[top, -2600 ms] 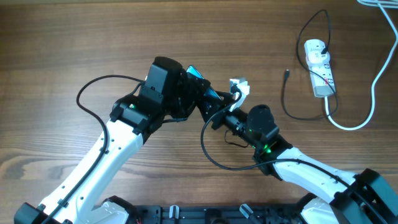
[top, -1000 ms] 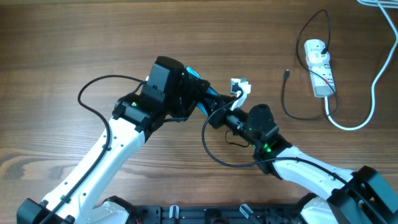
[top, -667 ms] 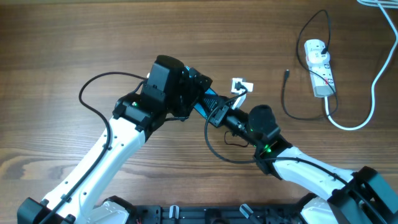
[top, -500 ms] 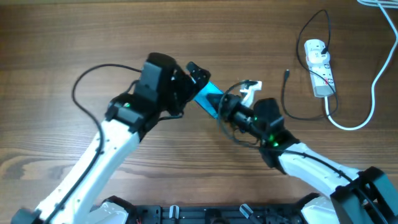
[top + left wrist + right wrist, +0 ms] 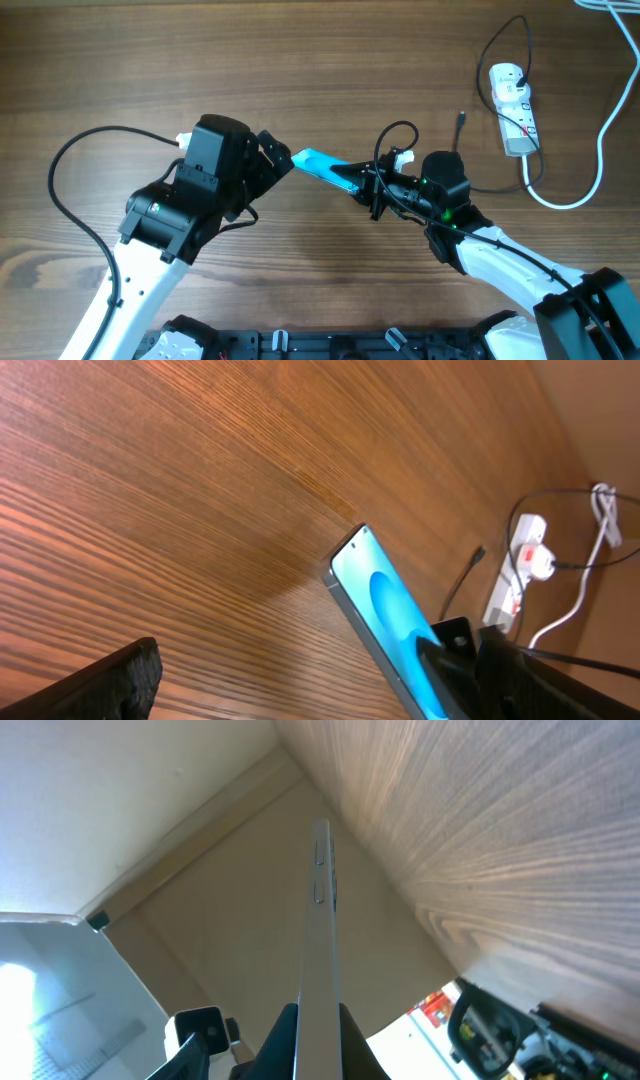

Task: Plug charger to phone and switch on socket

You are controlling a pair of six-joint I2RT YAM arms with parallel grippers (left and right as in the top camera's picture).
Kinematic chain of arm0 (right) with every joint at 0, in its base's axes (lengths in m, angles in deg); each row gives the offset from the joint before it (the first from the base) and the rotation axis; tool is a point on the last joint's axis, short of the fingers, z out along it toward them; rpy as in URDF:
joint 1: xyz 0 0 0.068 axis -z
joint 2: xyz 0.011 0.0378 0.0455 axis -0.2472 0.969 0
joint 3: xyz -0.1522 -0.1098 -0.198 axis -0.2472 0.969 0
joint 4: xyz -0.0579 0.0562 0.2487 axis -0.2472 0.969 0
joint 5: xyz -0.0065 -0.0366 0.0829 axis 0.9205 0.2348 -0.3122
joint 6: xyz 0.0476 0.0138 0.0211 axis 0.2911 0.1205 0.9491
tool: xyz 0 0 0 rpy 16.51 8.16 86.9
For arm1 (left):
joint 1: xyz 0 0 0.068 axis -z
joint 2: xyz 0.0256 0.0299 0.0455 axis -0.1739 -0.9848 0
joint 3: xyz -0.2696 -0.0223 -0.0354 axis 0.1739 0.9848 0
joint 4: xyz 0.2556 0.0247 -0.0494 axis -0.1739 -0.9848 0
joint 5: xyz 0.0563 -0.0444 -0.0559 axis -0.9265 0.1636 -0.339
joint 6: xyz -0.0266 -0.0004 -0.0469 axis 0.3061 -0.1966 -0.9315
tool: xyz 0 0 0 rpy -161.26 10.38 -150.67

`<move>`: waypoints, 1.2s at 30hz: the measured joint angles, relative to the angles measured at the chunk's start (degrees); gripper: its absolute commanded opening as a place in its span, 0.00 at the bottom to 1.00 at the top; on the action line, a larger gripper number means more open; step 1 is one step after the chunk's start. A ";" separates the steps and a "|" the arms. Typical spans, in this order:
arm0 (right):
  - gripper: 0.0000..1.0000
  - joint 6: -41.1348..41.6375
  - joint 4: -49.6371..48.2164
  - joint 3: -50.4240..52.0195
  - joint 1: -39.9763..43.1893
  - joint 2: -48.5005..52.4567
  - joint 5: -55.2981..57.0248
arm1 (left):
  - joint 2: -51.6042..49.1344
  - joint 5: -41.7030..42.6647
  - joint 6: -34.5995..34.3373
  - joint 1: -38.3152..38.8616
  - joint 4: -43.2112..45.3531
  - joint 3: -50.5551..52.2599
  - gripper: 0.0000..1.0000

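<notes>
1. Clamps the phone (image 5: 322, 166) by its socket-side end with the right gripper (image 5: 368, 186), fingers (image 5: 282, 1045) clenched on the edge-on body.
2. Tilts the phone up on its long edge, cyan screen facing the left wrist camera.
3. Holds the left gripper (image 5: 276, 160) spread wide just off the phone's free end, grasping nothing.
4. Has the socket (image 5: 512, 122) lying well beyond the phone's clamped end, on the table (image 5: 150, 60).
5. Has the charger (image 5: 457, 150) trailing from the socket toward the phone, its tip apart from the phone.
</notes>
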 measured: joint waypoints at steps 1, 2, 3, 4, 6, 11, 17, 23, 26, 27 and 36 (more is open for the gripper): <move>0.04 0.52 0.00 0.00 0.00 0.00 -0.20 | 0.04 0.07 -1.25 0.00 0.00 0.00 1.00; 0.04 0.98 0.00 0.00 0.00 0.00 -0.24 | 0.04 0.61 -3.23 0.00 0.00 0.00 1.00; 0.04 1.38 0.00 0.00 0.00 0.00 -0.24 | 0.04 1.14 -4.90 0.00 0.00 0.00 1.00; 0.04 1.55 0.00 0.00 0.00 0.00 -0.24 | 0.04 2.16 -7.32 0.00 0.02 0.00 1.00; 0.04 1.81 0.00 0.00 0.00 0.00 -0.24 | -0.07 4.15 -10.69 0.00 0.09 0.00 1.00; 0.04 2.21 0.00 0.00 0.00 0.00 -0.28 | -3.06 12.55 -16.00 0.00 5.60 0.02 0.92; 0.04 2.40 0.00 0.00 0.00 0.00 -0.52 | -8.63 17.84 -18.62 0.00 7.87 0.02 0.82; 0.04 2.40 0.00 0.00 0.00 0.00 -0.66 | -13.27 20.33 -19.17 0.00 9.88 0.02 0.74; 0.04 2.40 0.00 0.00 0.00 0.00 -0.66 | -14.36 20.63 -19.32 0.00 10.67 0.02 0.65; 0.04 2.40 0.00 0.00 0.00 0.00 -0.66 | -14.49 20.68 -19.47 0.00 10.99 0.02 0.65; 0.04 2.43 -0.02 0.00 0.20 0.00 -0.63 | -14.64 21.31 -20.20 0.00 17.53 3.28 0.62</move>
